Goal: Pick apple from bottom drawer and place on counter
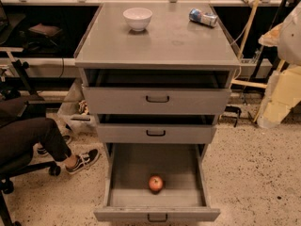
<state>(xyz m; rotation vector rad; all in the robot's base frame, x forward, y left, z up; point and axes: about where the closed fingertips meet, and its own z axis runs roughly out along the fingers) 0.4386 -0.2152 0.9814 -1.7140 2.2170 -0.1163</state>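
Sitting centred, toward front of open bottom drawer floor: apple. Tabletop well above, carrying white bowl, can. Tool partly in view at right edge; it is fully open, well above and to the right of apple.

Nothing written can be read here. The can lying on its side on the counter, upper right of the frame, wears a blue and pale printed wrap (whatever lettering it carries is too small to make out).
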